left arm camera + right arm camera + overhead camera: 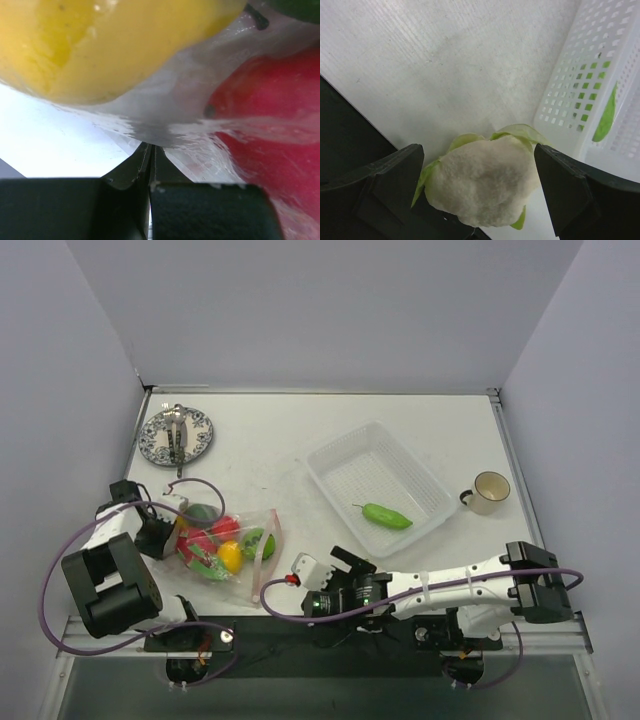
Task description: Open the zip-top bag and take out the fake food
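The zip-top bag [250,566] lies flat on the worktop [270,445]. Its pink-red zip strip [266,548] runs along the bag's right edge. Inside it sit red [225,528], yellow [230,556] and green [251,539] pieces of fake food.

At the bag's left edge, the left pincer [150,161] is closed tight on a fold of the bag's clear plastic. In its wrist view a yellow piece [100,45] and a red piece [270,115] press against the film just beyond the fingertips.

Just right of the bag's zip strip, the right pincer [479,160] is spread wide. A white cauliflower with green leaves [482,185] sits between its fingers [385,175], out of the bag. Its sides reach both fingers, but whether they squeeze it cannot be told.

Farther right of the bag stands a white mesh tray [340,443] with a green pod [385,516] lying in it. Beyond the tray is a mug [490,490]. Behind the bag is a patterned plate [200,430].
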`<move>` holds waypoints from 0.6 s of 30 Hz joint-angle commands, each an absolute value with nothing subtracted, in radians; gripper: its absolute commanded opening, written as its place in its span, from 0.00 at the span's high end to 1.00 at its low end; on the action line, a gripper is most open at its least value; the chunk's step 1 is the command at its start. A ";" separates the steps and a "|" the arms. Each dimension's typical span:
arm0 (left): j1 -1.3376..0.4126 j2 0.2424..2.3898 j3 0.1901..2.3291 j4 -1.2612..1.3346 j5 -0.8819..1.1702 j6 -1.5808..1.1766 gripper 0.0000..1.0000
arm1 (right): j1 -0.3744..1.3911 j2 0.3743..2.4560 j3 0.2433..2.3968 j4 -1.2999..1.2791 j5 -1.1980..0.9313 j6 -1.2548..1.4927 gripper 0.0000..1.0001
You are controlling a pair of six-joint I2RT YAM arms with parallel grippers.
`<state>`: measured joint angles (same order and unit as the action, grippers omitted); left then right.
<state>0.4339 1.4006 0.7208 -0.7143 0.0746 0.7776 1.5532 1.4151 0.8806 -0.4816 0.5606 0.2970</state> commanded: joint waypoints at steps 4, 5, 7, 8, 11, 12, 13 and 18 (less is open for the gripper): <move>0.442 1.379 0.695 -0.745 0.121 0.795 1.00 | 1.572 1.364 0.948 -0.708 0.692 0.466 0.00; 0.440 1.374 0.695 -0.749 0.121 0.798 1.00 | 1.574 1.356 0.942 -0.722 0.689 0.485 0.00; 0.442 1.365 0.696 -0.750 0.123 0.799 1.00 | 1.571 1.330 0.933 -0.744 0.666 0.523 0.00; 0.440 1.364 0.696 -0.753 0.126 0.799 1.00 | 1.572 1.322 0.927 -0.745 0.660 0.546 0.00; 0.440 1.364 0.699 -0.759 0.133 0.796 1.00 | 1.569 1.304 0.913 -0.749 0.647 0.566 0.00; 0.440 1.365 0.701 -0.767 0.135 0.795 1.00 | 1.569 1.305 0.919 -0.761 0.659 0.583 0.00; 0.440 1.365 0.706 -0.770 0.137 0.796 1.00 | 1.569 1.310 0.945 -0.812 0.675 0.609 0.00; 0.440 1.348 0.715 -0.790 0.138 0.795 1.00 | 1.559 1.302 0.991 -0.911 0.638 0.740 0.00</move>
<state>0.4343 1.3777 0.7071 -0.7311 0.0914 0.7898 1.5681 1.3247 0.9352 -0.7597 0.6361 0.5964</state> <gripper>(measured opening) 0.071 0.999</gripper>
